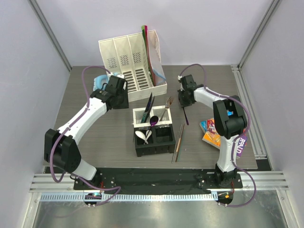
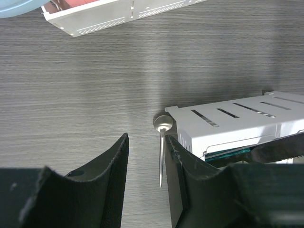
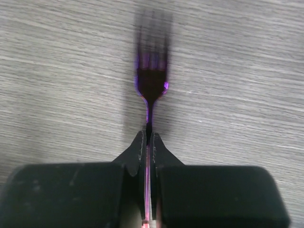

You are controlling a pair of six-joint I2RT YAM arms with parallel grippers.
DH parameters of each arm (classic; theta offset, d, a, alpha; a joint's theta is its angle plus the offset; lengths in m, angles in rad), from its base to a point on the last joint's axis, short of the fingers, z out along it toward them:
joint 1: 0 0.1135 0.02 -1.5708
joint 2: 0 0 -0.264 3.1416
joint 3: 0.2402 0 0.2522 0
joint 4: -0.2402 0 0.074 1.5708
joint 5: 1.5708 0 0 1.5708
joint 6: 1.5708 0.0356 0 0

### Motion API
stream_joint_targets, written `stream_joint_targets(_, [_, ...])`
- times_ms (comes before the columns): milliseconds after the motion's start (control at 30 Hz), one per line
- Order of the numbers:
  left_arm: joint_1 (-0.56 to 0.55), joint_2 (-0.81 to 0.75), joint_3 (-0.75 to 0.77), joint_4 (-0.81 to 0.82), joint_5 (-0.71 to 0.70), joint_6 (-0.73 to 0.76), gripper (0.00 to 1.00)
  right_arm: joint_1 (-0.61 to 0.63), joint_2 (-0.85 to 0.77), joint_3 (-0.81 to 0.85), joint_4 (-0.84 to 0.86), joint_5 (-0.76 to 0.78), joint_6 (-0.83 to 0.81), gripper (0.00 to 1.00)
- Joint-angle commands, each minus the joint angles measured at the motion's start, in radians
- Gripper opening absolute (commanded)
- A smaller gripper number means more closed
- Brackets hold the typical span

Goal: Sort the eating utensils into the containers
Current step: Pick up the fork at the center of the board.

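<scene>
left pincer (image 2: pixel 147 142) spread above table (image 2: pixel 95 85) | metal spoon (image 2: pixel 163 123) flat just ahead, by its right finger | four-cell caddy (image 2: pixel 237 135) just right of spoon | right pincer (image 3: pixel 148 138) pinching purple fork (image 3: pixel 151 85) by handle, tines ahead, blurred

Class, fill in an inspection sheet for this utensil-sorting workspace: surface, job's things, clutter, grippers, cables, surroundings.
surface: grey wood-grain table.
job's things: four-cell caddy holds white soup spoons, purple spoon, metal fork; chopsticks lie beside it; metal spoon lies by its white wall.
clutter: file organiser, blue headphones, book.
grippers: left gripper open near the metal spoon; right gripper shut on purple fork.
cables: purple cable loops along each arm.
surroundings: pale walls, metal frame rail.
</scene>
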Motion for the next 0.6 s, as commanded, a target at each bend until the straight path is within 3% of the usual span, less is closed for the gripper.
stream_joint_targets(0, [0.004, -0.057, -0.011, -0.005, -0.022, -0.004, 0.37, 0.015, 0.028, -0.039, -0.112, 0.062, 0.015, 0.01])
stream_joint_targets(167, [0.006, -0.079, -0.034, -0.007, -0.027, -0.011, 0.37, 0.015, -0.015, -0.059, -0.126, 0.062, 0.044, 0.01])
stream_joint_targets(367, [0.007, -0.087, -0.040, -0.002, -0.030, -0.018, 0.37, 0.015, -0.228, -0.122, -0.123, 0.038, 0.079, 0.01])
stream_joint_targets(567, [0.006, -0.085, -0.054, 0.013, -0.022, -0.040, 0.37, 0.015, -0.445, -0.079, -0.106, -0.031, 0.095, 0.01])
